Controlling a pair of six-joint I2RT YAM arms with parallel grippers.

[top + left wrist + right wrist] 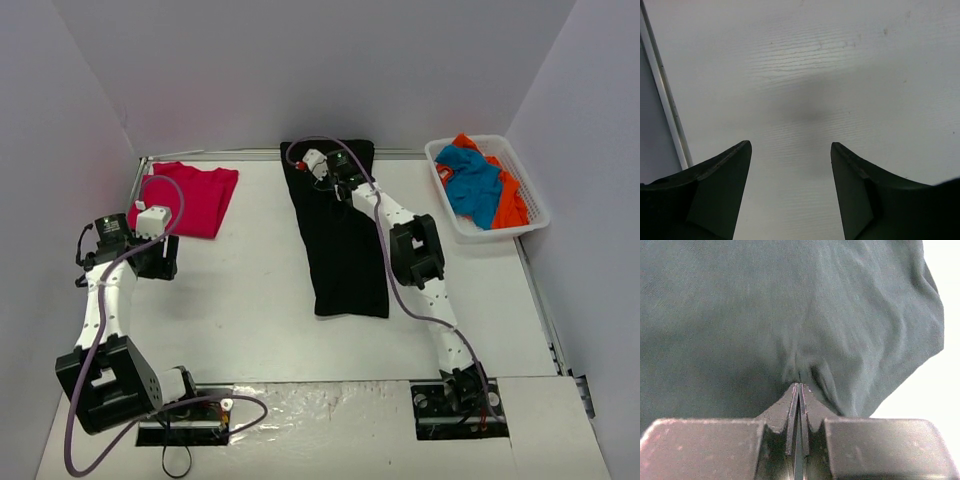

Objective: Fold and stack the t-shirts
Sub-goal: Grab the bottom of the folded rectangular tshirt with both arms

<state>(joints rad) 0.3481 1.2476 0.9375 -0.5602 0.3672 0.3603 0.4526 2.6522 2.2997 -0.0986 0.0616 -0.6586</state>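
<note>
Nothing legible in any of the three views: no text, labels, brands, numbers or signs.
</note>
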